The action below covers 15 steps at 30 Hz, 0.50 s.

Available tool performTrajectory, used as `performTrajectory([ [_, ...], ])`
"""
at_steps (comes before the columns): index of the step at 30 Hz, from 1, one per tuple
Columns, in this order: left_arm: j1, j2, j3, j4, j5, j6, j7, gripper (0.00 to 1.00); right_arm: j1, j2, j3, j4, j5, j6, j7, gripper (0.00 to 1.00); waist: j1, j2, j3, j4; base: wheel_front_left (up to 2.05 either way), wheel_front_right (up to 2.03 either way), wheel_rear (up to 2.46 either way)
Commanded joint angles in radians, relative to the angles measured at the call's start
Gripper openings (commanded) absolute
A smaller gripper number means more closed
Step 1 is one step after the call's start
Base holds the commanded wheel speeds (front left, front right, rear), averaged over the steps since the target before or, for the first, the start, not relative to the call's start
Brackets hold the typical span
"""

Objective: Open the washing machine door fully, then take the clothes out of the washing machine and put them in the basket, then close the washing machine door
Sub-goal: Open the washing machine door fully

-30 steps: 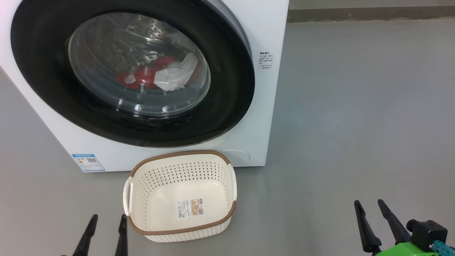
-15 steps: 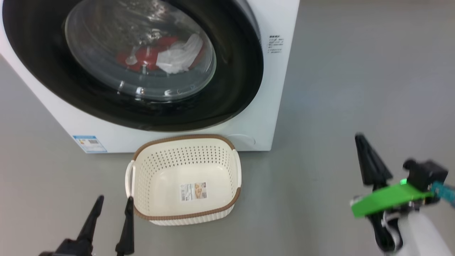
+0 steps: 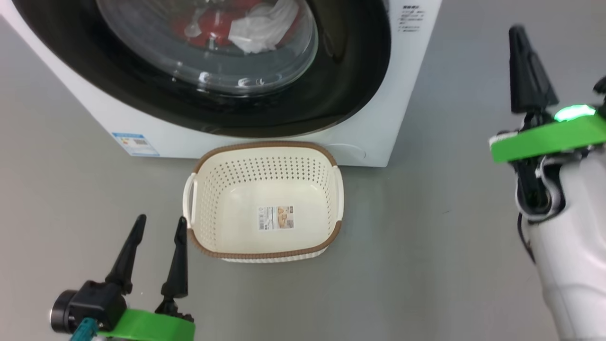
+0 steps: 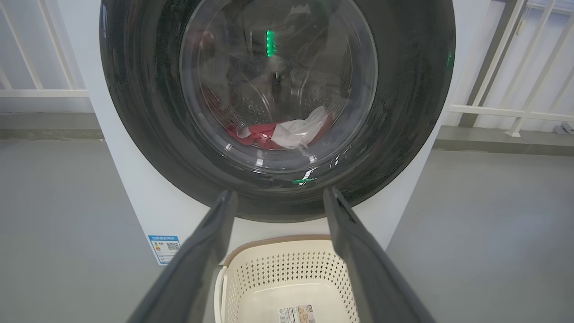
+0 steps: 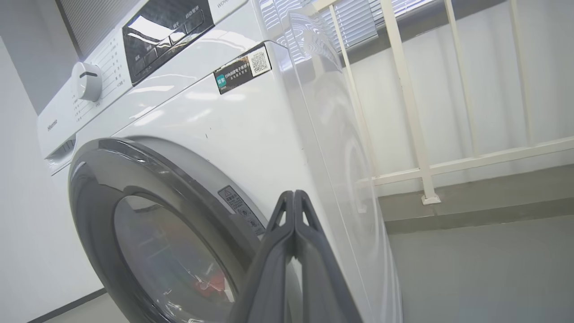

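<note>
Presently, the right gripper [image 3: 517,34] has its two fingers pressed flat together and holds nothing; a second ago they stood apart. The right arm has also risen from low at the right to a position off the right front corner of the washing machine [image 3: 407,99], well above the floor [image 3: 450,213]. The head camera has tipped over the same interval, so the apparent shift of machine and basket is not a move of either. The right wrist view looks along the joined fingers toward the right-hand edge of the washing machine door [image 3: 355,71].

Judgement: the joined fingers are being presented as a single probe to catch the door edge. The door-opening step is only beginning.

The door sits shut against the machine front. The left gripper [image 3: 161,220] is low at the left, jaws wide and empty, just beside the basket [image 3: 265,144].

Containers:
- Washing machine: the clothes [image 3: 222,21], red with a white part, lie low inside, behind the door glass.
- Basket: on the floor, close to the machine front, below the door. It holds no garment, only a paper label [image 3: 275,218] on its bottom.
</note>
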Motion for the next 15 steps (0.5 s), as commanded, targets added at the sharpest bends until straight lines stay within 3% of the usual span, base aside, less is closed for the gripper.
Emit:
performTrajectory([
  [1,-0.035,0.014,0.031,-0.026,-0.007,-0.003,-0.012,1.0,-0.035,-0.003,0.028,-0.017,0.014,-0.001,-0.005,0.0,0.0,0.0,0.026,0.023,0.0,0.0,0.0],
  [9,-0.068,0.014,0.022,-0.02,-0.008,-0.004,-0.012,1.0,-0.22,-0.045,0.123,0.082,0.098,-0.001,-0.004,0.0,0.0,0.0,0.051,0.039,0.0,0.0,0.0],
  [15,-0.086,0.014,0.016,-0.018,-0.01,-0.004,-0.012,1.0,-0.344,-0.081,0.221,0.157,0.267,-0.001,0.064,0.0,0.0,0.0,0.072,0.048,0.0,0.0,0.0],
])
